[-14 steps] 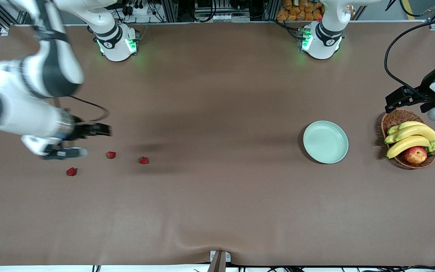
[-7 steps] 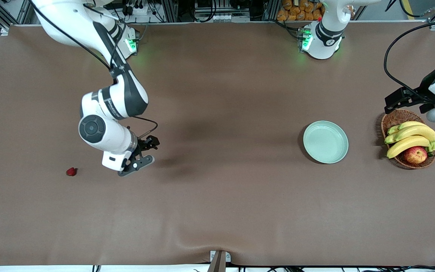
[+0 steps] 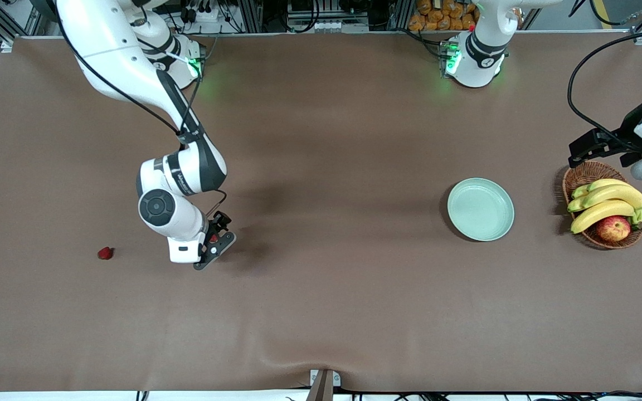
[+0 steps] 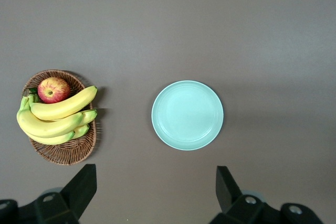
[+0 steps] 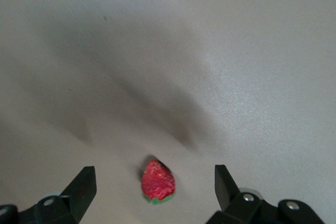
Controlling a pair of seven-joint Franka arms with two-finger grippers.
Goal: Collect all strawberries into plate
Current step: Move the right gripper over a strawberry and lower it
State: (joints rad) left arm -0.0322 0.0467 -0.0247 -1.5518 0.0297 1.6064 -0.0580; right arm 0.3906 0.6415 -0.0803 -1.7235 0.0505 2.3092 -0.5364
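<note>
1. Right hand (image 3: 213, 244) sits low over a strawberry (image 5: 158, 180) at the right arm's end of the table (image 3: 321, 312). Its fingers are spread wide, nothing between them yet. The right wrist view shows the berry lying on the table, centred in the gap, so this looks like lining up for a pinch, not a carry.
2. Berry lies on its side w/ the green top twd the wrist cam; fingers straddle it w/ room either side. Prob. why they're this wide: small round target, easy to nudge away if one pad lands first.
3. Second strawberry (image 3: 105, 253) lies alone on the table, further twd the right arm's end, well apart from the hand and untouched.
4. Third berry: not visible in any view. Right arm's wrist & forearm cover the patch beside the hand in the front view, so it may be under there; can't tell.
5. Plate (image 3: 481, 209) sits twd the left arm's end, well apart from the berries, looks bare in both front & left wrist views. Judgement: task barely started, nothing collected.
6. Left hand (image 4: 155, 195) waits up high near the basket (image 3: 584, 174) of bananas + apple, fingers parted, holding nothing; its wrist cam looks straight down on plate and basket.
7. Front view barely shows the berry at the right hand, just a red speck betw. black finger parts.
</note>
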